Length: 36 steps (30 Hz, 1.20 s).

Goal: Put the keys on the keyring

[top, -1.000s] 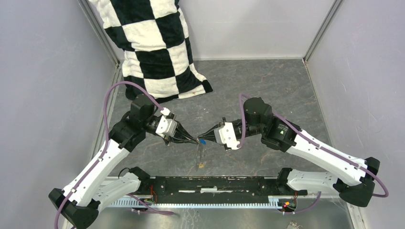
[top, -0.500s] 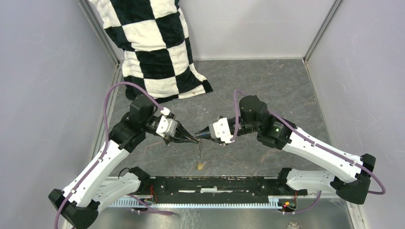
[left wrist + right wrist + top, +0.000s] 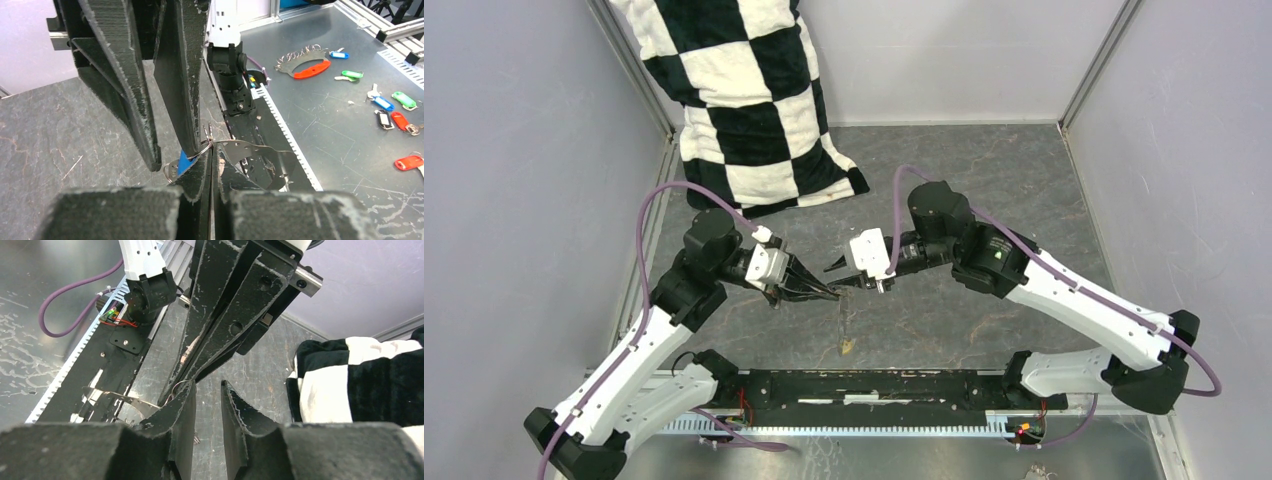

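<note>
With the left gripper (image 3: pixel 210 156) clamped on the keyring (image 3: pixel 247 146), the right gripper (image 3: pixel 208 384), parted and empty beside it, should pinch the blue key (image 3: pixel 186 161) squarely.

Grey stone-patterned tabletop (image 3: pixel 984 180), enclosed by plain lilac walls (image 3: pixel 514 150) with aluminium corner posts (image 3: pixel 1100 62). Black-and-white checkered cushion (image 3: pixel 744 90) leaning in the far left corner. Scratched steel bench (image 3: pixel 325 135) along the near edge, strewn with coloured key tags (image 3: pixel 403 99).
</note>
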Available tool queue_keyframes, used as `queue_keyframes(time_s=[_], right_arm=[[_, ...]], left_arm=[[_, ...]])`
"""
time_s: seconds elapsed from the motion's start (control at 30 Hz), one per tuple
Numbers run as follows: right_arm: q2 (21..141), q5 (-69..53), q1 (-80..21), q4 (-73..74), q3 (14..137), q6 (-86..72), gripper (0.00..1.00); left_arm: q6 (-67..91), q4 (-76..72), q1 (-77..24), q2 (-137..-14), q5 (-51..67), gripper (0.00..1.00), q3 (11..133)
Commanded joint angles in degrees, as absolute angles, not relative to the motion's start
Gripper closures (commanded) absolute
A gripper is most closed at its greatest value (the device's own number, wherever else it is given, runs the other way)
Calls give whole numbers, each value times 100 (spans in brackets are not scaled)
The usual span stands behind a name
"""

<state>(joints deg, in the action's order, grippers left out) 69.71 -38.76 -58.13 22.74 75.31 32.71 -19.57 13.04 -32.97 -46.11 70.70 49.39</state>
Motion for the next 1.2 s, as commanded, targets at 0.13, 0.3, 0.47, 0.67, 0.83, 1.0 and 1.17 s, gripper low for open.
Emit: queue_keyframes(time_s=[0.13,0.3,0.47,0.67,0.83,1.0,1.17], right_arm=[[7404,-3532,-5822,3134,8486,3357,66],[7466,-3453,-5776,3277,8657,3155,62],[7571,-3562,-5718,3328,8802,2867,58],[7702,-3939,-5568,3384,8906,2595,56],[7656,-4326,-5393,3339,8892,2453,54],[7689,-4491,-5302,3355,8959,2370,52],[7777,-4601,-5194,3352,9005,2230,52]], left_arm=[[-1233,158,-3321,-4270,6854,98,4599],[-1347,72,-3321,-4223,6847,98,4556],[-1542,48,-3317,-4160,6891,98,4545],[-1901,253,-3320,-4092,6908,98,4567],[-2089,393,-3319,-4061,6951,98,4603],[-2219,490,-3317,-4070,7018,98,4616],[-2250,501,-3317,-4064,7043,98,4628]])
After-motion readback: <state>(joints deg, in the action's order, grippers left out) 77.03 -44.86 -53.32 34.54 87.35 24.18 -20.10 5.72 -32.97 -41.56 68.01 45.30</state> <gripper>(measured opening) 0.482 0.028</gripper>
